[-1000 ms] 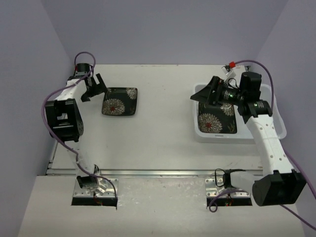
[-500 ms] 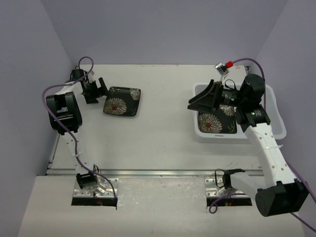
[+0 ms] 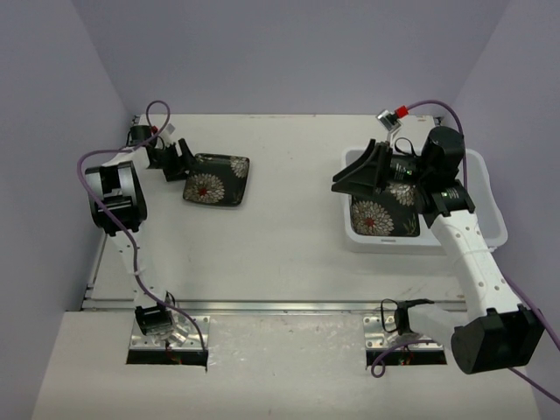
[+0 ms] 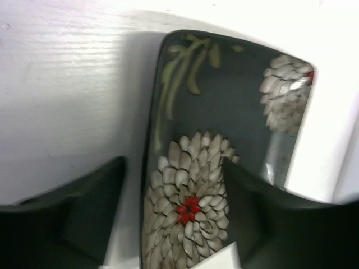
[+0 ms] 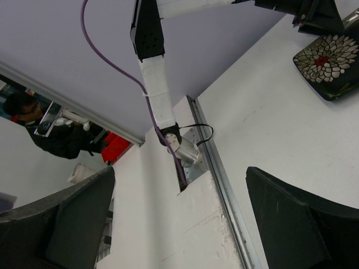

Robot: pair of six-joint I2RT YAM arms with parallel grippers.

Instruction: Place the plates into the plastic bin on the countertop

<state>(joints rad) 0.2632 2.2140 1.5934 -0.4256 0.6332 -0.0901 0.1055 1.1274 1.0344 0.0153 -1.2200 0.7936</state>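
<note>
A square black plate (image 3: pixel 214 179) with chrysanthemum flowers lies on the countertop (image 3: pixel 289 227) at the back left. My left gripper (image 3: pixel 179 160) is at its left rim. In the left wrist view the plate (image 4: pixel 224 112) runs between the fingers of the left gripper (image 4: pixel 174 185): one finger is over the table beside the rim, the other over the plate's inside, with a gap still showing. A second black plate (image 3: pixel 382 217) lies in the plastic bin (image 3: pixel 490 232). My right gripper (image 3: pixel 357 175) hangs open and empty over the bin's left wall.
A metal rail (image 3: pixel 289 306) runs along the table's front edge. Purple walls close in the left, back and right. The right wrist view looks across to the left arm (image 5: pixel 151 56) and the far plate (image 5: pixel 328 61).
My left gripper has slid onto the plate's left rim and its jaws have narrowed around it. The right gripper has swung a little left and up over the bin.
</note>
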